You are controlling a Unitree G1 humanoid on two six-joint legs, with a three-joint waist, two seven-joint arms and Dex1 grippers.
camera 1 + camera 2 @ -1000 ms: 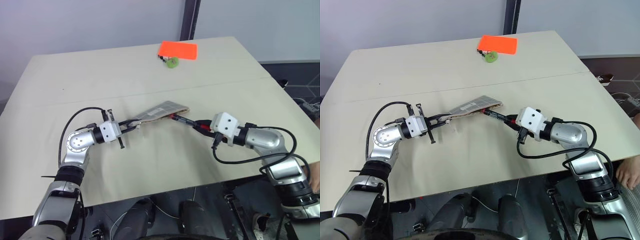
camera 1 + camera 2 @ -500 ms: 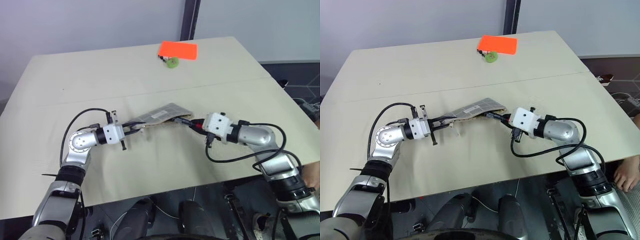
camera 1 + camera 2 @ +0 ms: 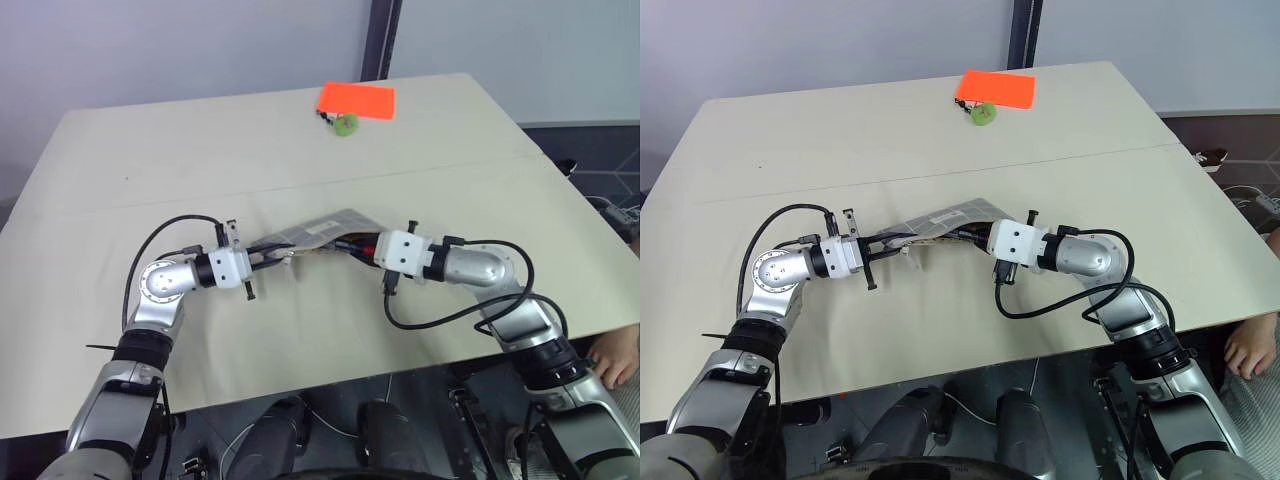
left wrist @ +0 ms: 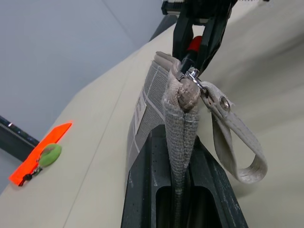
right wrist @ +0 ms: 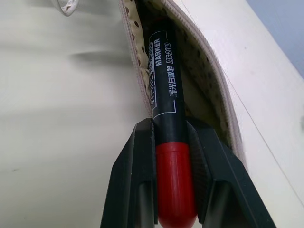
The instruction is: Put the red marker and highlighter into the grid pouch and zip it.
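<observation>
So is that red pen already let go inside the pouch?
No, the right hand grips the red pen, which is already most of the way into the pouch.

Big beige table [image 3: 200, 150] with a seam line running across it. Up at the far edge there's a flat orange-red card [image 3: 357, 100] lying flat — and a small green round object [image 3: 345, 124] just beside it, touching or nearly. Mid-table, the grid pouch [image 3: 318, 231] seems partly lifted off the top — hard to tell how much rests on it.

Beige table [image 3: 200, 140] (seam across it), pale wall [image 3: 150, 40], dark post [image 3: 380, 35].
</observation>
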